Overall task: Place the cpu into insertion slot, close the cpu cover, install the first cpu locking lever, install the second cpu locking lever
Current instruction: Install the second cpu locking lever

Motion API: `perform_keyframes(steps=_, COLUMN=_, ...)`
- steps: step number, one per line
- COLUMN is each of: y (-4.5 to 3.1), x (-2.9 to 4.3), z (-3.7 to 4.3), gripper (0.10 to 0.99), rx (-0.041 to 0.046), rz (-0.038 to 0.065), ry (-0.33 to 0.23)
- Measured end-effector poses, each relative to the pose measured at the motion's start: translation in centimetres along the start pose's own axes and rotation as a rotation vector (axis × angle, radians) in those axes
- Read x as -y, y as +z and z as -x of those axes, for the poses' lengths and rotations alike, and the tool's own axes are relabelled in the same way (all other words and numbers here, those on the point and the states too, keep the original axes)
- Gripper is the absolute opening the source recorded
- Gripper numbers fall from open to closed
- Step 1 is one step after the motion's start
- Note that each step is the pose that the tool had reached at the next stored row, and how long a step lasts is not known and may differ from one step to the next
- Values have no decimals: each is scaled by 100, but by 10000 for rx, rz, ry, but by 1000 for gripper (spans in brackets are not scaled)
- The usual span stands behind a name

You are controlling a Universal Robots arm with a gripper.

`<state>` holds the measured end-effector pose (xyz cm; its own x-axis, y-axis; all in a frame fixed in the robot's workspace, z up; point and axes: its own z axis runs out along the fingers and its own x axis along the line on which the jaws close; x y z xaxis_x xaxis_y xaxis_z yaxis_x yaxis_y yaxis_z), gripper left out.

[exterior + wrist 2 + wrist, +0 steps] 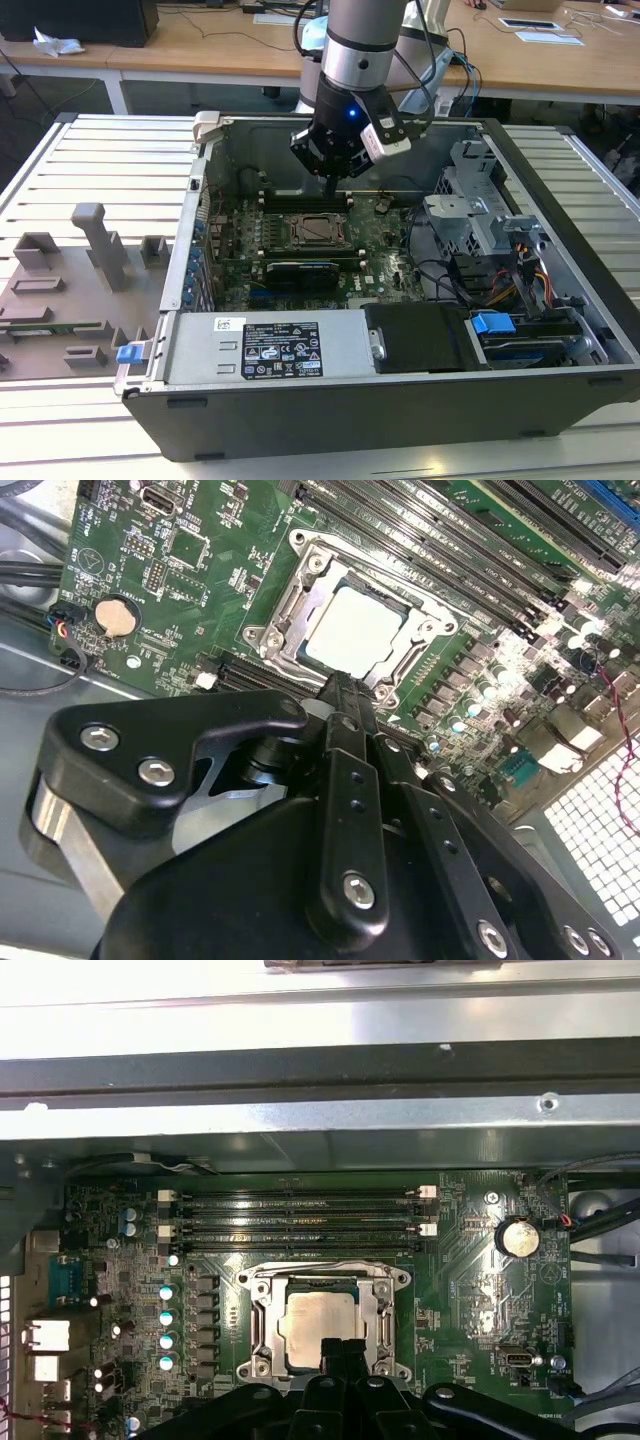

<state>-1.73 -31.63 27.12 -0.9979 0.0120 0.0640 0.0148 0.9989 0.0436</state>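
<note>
CPU [318, 1329] sits flat in the insertion slot [262, 1310] on the green motherboard [455, 1280], its silver top showing through the window of the cpu cover [300, 608], which appears lowered over it in both wrist views. That suggests seating and closing are done. The gripper [345, 692] hangs just above the socket's edge, its fingers [340, 705] pressed together into one narrow tip, probably to push a locking lever, inside the open computer case [560, 300].

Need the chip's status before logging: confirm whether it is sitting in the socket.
Yes: in the first wrist view the chip lies flat inside the socket, framed by its metal rim.
</note>
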Motion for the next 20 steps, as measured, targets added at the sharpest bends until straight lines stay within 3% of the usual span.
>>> perform_keyframes(steps=3, y=-2, x=1, z=0, gripper=106, rx=0, rz=0, ry=0)
perform_keyframes(steps=9, y=-6, x=128, z=0, gripper=106, rx=0, rz=0, ry=0)
perform_keyframes(steps=20, y=-11, x=258, z=2, gripper=106, rx=0, rz=0, ry=0)
